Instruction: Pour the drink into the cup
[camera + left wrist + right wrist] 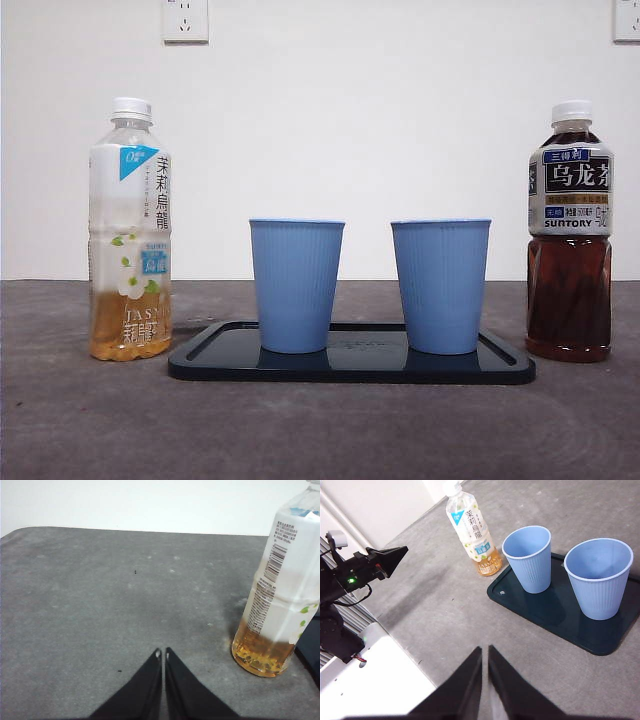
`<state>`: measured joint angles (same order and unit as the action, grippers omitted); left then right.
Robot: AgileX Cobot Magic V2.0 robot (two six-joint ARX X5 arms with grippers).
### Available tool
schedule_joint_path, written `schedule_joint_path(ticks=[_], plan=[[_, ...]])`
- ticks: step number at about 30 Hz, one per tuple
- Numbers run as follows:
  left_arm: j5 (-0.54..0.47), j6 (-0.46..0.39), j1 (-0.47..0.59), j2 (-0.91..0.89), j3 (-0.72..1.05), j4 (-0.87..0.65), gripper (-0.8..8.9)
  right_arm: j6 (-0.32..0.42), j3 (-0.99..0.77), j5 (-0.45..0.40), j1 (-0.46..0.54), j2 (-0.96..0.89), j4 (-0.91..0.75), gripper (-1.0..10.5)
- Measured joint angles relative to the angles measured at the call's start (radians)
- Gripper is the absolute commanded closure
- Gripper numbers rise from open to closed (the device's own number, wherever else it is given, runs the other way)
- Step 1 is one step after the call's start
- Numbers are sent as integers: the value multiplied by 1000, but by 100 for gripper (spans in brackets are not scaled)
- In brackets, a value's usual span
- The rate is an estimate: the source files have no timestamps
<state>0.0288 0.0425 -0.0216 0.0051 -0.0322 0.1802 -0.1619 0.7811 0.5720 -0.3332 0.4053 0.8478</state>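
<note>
Two empty blue ribbed cups, left (296,285) and right (441,285), stand on a black tray (350,368). A capped pale tea bottle (130,230), about a quarter full, stands left of the tray. A capped dark tea bottle (570,235), nearly full, stands to its right. My left gripper (163,653) is shut and empty, low over the table beside the pale bottle (275,595). My right gripper (485,649) is shut and empty, high above the table, apart from the cups (529,557) (598,577), tray (545,612) and pale bottle (472,535). The dark bottle is out of both wrist views.
The grey table (320,430) runs to a white wall with sockets (185,18). The right wrist view shows the left arm's gripper (402,551) off to the pale bottle's side and the table's edge (395,650) beside a white base. No arm shows in the front view.
</note>
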Motion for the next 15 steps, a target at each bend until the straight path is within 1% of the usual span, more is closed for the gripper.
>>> schedule_joint_path(ticks=[1, 3, 7, 9, 10, 12, 13, 15], plan=[[0, 0, 0, 0, 0, 0, 805, 0, 0, -4, 1, 0, 0, 931], [0, 0, 0, 0, 0, 0, 805, 5, 0, -44, 21, -9, -4, 931], [0, 0, 0, 0, 0, 0, 805, 37, -6, -141, 114, -35, -58, 931], [0, 0, 0, 0, 0, 0, 805, 72, -37, -213, 152, -54, -133, 931], [0, 0, 0, 0, 0, 0, 805, 100, -74, -267, 174, -69, -190, 931], [0, 0, 0, 0, 0, 0, 805, 136, -153, -339, 201, -97, -292, 931], [0, 0, 0, 0, 0, 0, 805, 151, -217, -372, 217, -117, -368, 931], [0, 0, 0, 0, 0, 0, 805, 166, -317, -402, 237, -148, -484, 931]])
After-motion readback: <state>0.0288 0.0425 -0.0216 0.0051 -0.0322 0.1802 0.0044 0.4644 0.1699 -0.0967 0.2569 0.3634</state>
